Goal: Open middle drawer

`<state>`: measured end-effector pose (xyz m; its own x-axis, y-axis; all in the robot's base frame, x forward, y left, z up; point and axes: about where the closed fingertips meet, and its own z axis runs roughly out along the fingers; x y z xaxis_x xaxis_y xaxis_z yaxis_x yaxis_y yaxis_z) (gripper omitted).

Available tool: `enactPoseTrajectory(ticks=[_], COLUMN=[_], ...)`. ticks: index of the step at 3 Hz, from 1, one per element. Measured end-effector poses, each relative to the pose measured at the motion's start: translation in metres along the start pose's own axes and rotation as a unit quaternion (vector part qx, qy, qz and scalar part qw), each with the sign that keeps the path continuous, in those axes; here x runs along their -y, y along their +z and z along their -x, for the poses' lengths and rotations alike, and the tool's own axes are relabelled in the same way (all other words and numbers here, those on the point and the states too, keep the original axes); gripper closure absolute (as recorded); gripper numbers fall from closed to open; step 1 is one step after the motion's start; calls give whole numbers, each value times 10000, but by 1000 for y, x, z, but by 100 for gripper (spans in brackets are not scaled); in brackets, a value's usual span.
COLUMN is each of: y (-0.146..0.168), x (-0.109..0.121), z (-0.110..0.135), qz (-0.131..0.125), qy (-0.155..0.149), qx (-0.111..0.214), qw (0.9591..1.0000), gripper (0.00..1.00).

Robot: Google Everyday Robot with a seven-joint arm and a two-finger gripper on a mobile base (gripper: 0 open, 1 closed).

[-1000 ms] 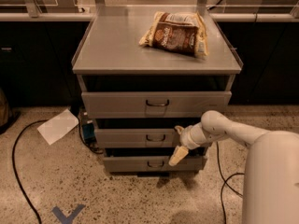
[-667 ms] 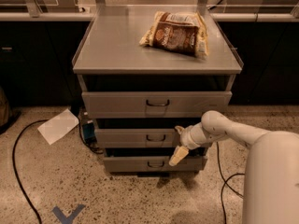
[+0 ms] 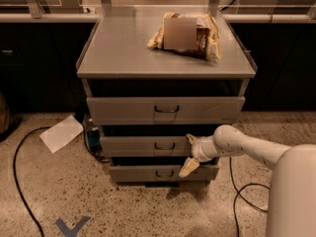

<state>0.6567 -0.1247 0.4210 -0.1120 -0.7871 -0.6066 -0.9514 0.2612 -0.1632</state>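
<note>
The middle drawer [image 3: 143,146] is the low grey front between a taller, wider drawer [image 3: 123,110] above and a narrower one [image 3: 138,173] below. Its small dark wire handle [image 3: 164,146] sits at the centre. All three fronts stick out slightly from the cabinet. My gripper [image 3: 189,153] is at the middle drawer's front, just right of the handle. It is open. One cream fingertip [image 3: 190,139] is at the drawer's top edge and the other [image 3: 187,168] hangs below its bottom edge. My white arm [image 3: 247,147] reaches in from the right.
A snack bag [image 3: 185,32] lies on the grey cabinet top [image 3: 123,48]. A white sheet of paper [image 3: 61,132] and black cables [image 3: 19,181] lie on the speckled floor to the left; another cable [image 3: 239,191] is on the right. Dark counters stand behind.
</note>
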Motion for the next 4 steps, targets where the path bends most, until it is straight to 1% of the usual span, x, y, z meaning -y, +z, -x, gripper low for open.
enactPoseTrajectory(ticks=[2, 4], y=[4, -22], x=[9, 29], z=[-7, 8], qz=[-293, -751], qy=[6, -321], qx=[-24, -52], qw=[9996, 9966], gripper=[0, 0])
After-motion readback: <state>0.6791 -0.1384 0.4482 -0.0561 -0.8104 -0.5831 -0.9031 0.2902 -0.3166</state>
